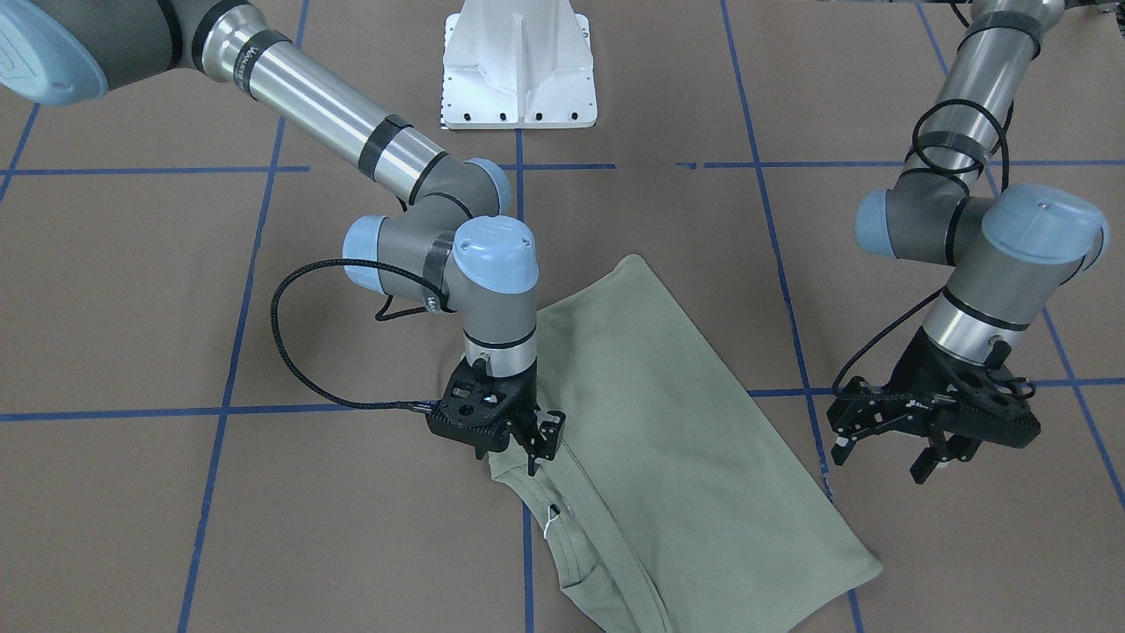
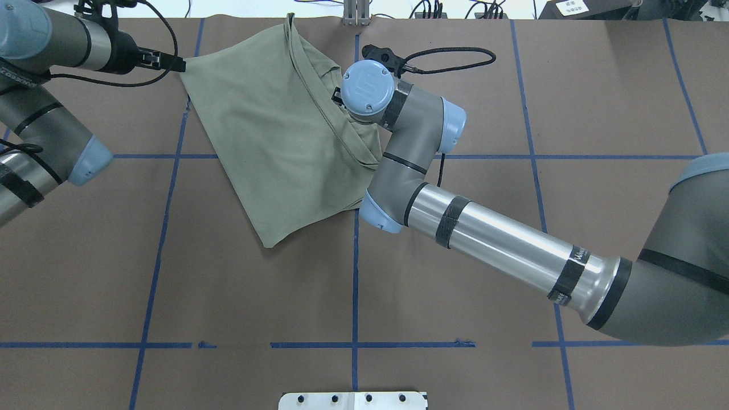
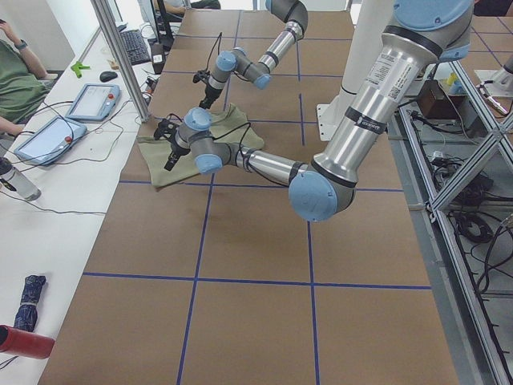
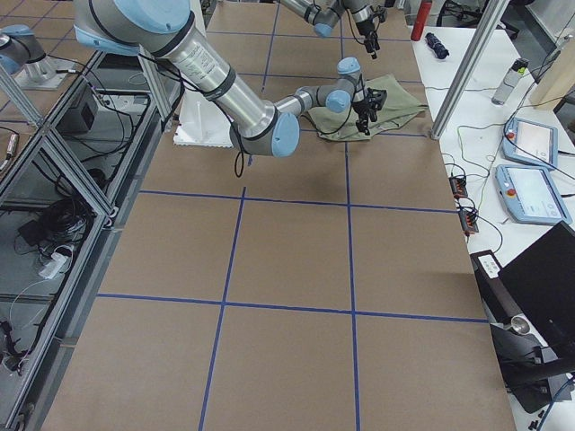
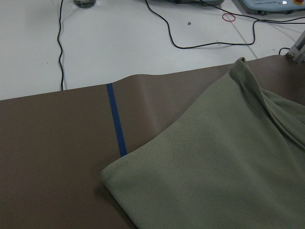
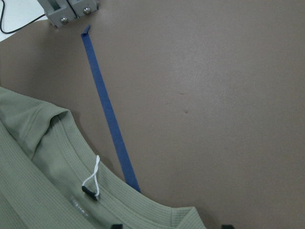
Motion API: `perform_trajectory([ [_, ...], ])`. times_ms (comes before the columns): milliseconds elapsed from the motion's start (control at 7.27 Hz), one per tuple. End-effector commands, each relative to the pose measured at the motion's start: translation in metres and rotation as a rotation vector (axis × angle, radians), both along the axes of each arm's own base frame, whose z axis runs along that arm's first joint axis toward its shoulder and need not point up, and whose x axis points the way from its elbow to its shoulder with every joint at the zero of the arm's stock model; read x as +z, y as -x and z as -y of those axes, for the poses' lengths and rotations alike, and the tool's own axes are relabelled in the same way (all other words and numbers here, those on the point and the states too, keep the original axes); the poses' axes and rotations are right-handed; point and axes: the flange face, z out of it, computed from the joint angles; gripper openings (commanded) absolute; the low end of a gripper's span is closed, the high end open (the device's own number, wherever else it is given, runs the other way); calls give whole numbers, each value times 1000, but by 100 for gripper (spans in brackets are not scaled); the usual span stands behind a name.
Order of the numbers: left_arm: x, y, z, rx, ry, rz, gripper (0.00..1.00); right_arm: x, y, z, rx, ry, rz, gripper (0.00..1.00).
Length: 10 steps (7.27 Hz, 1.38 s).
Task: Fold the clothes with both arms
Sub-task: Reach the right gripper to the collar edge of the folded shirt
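The shirt (image 1: 668, 422) is sage green, of fine knit. It is folded into a long four-sided slab that lies flat and slantwise on the desk (image 1: 176, 290). Its ribbed collar (image 6: 119, 200) curves along the end that lies under the right hand (image 1: 538, 444), and a small white loop (image 6: 92, 179) with a dark tip rests on the rib there. A doubled hem shows by the collar, and the rest of the cloth is smooth with few creases.

The right hand points down at a slant at the collar's edge. Its fingertips (image 6: 223, 226) stand well apart, with the edge of the rib between them and nothing pinched. The left hand (image 1: 879, 462) hangs well above the desk, just beside the shirt's far corner, off the cloth, its fingers also spread. Its wrist view shows that rounded corner lying loose on the desk.

The desk is covered in brown sheet, marked into large squares by blue tape (image 6: 107, 114). The white pedestal (image 1: 518, 70) stands well behind both hands. Beyond the shirt runs a white bench (image 5: 143, 38) with black cables (image 5: 205, 45) and two touch pendants (image 3: 92, 100). A seated person (image 3: 16, 76) in a green top is at that bench. Aluminium posts (image 3: 120, 56) rise at the desk's edge.
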Motion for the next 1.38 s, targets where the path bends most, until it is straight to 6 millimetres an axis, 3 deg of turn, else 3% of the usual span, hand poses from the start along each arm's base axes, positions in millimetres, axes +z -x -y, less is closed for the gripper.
perform_trajectory([
  [0, 1, -1, -1, 1, 2, 0, 100, 11, 7, -2, 0, -9, -35, 72],
  [275, 1, -1, -1, 2, 1, 1, 100, 13, 9, -3, -3, -11, -40, 64],
  [413, 1, -2, -1, 3, 1, 1, 100, 14, 10, -4, -4, -10, -42, 50],
  [550, 1, -2, -1, 3, 2, 0, 100, 14, 11, -5, -11, -15, -45, 14],
  [688, 1, -2, -1, 3, 1, 1, 100, 14, 13, -8, -33, -30, -57, 0],
  [825, 1, -2, -1, 3, 1, 1, 100, 14, 12, -7, -35, -34, -60, 0],
  [1100, 0, -2, -1, 3, 0, -1, 100, -12, 4, -12, -64, -88, -42, 0],
  [1238, 1, -2, -1, 3, 2, 0, 100, -3, -15, -27, -68, -91, -34, 0],
])
